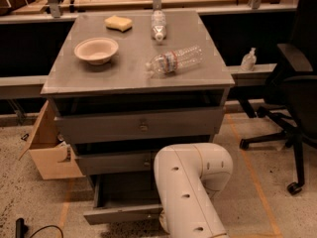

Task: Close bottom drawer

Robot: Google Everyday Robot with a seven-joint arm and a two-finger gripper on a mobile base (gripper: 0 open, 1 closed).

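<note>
The grey three-drawer cabinet [138,78] stands in the middle of the camera view. Its bottom drawer [119,213] is pulled out towards me, with its thin front panel low in the picture and its dark inside showing. Its knob shows just left of my arm. My white arm [190,182] rises from the bottom edge and bends in front of the drawer's right part. My gripper is hidden behind the arm's bend and does not show.
The top drawer [141,124] and middle drawer [114,161] also stand slightly out. On the cabinet top lie a bowl [96,50], a sponge [118,23] and two plastic bottles [174,60] [158,24]. A cardboard box [47,150] is at left, an office chair [292,93] at right.
</note>
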